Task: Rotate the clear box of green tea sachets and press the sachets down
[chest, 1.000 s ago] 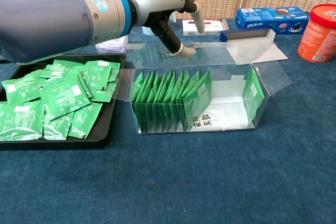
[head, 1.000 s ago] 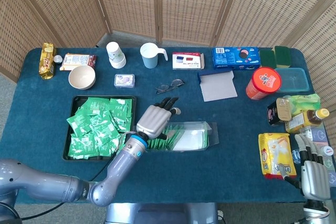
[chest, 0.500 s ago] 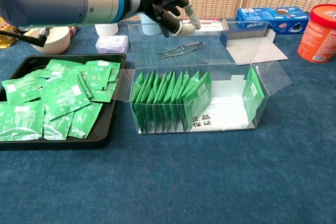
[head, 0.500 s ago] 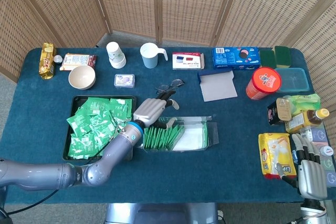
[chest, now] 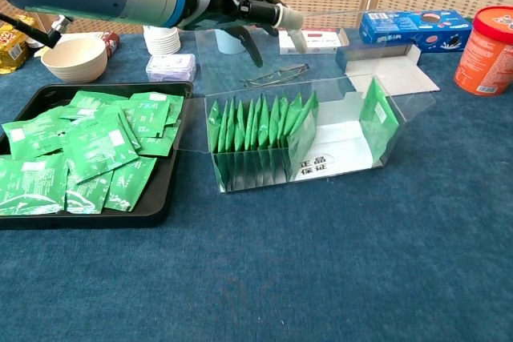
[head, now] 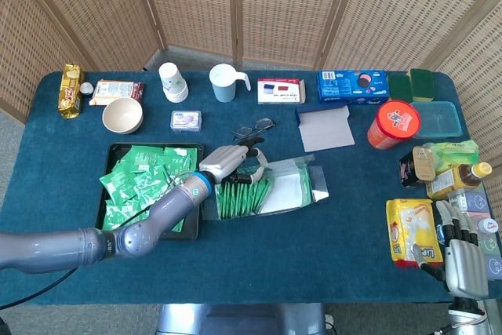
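Note:
The clear box (head: 286,187) (chest: 345,146) lies skewed on the blue cloth, its right end farther from me. Green tea sachets (head: 241,198) (chest: 256,124) stand upright in a row in its left half; one more sachet (chest: 373,120) leans at the right end. My left hand (head: 227,160) (chest: 232,7) grips the top edge of the box's raised rear flap, fingers over it and one pointing down behind it. My right hand (head: 463,260) hovers over the table's front right edge, holding nothing, fingers straight.
A black tray (head: 100,221) (chest: 172,191) of loose green sachets (head: 145,186) (chest: 80,150) adjoins the box's left side. Glasses (head: 253,128) (chest: 276,75) lie just behind the box. A red canister (head: 393,124), blue cookie box (head: 353,85), bowl (head: 122,114) and yellow packet (head: 410,231) stand around.
My left hand turned at the rear flap. The box has turned, its right end swinging away from me. The right hand has barely moved.

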Motion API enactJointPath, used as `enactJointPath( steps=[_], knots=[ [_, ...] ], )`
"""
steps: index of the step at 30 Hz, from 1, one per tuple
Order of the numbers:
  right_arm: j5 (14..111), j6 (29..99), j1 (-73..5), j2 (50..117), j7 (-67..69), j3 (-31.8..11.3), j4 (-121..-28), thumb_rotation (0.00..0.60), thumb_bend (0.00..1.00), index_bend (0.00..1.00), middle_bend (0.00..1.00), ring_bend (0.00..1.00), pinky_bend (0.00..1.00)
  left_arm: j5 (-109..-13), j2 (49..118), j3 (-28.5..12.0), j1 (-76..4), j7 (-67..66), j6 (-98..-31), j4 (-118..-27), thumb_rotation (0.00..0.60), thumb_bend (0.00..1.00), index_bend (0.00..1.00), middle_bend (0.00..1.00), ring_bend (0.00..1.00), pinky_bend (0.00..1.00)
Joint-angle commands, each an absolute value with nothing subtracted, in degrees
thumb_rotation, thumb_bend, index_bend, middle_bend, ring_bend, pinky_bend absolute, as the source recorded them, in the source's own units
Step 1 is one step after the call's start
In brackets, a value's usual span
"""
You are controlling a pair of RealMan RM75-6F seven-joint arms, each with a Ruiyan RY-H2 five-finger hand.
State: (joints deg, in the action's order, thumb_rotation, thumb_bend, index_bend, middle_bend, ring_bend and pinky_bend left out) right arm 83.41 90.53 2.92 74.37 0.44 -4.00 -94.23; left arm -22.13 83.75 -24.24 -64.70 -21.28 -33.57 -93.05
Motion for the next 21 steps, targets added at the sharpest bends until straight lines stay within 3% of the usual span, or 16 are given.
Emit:
enactJointPath(
  steps=[1, 21],
  knots=[
    [83.3, 90.4, 2.9, 74.4, 0.5, -4.0, -94.2, 0.600, 0.34, 0.00, 0.00, 0.00, 0.06, -21.6, 83.2, -23.2, -65.7, -19.8, -32.3, -92.1, 0.243, 0.50, 0.34, 0.04, 0.00, 0.24],
    [82.8, 90.6, 3.3, 74.6, 0.8, -4.2, -93.8, 0.600, 0.34, 0.00, 0.00, 0.00, 0.06, -19.1, 83.3, -19.0, -70.9, -11.0, -28.7, -84.8, 0.227, 0.50, 0.43, 0.05, 0.00, 0.24]
  ],
)
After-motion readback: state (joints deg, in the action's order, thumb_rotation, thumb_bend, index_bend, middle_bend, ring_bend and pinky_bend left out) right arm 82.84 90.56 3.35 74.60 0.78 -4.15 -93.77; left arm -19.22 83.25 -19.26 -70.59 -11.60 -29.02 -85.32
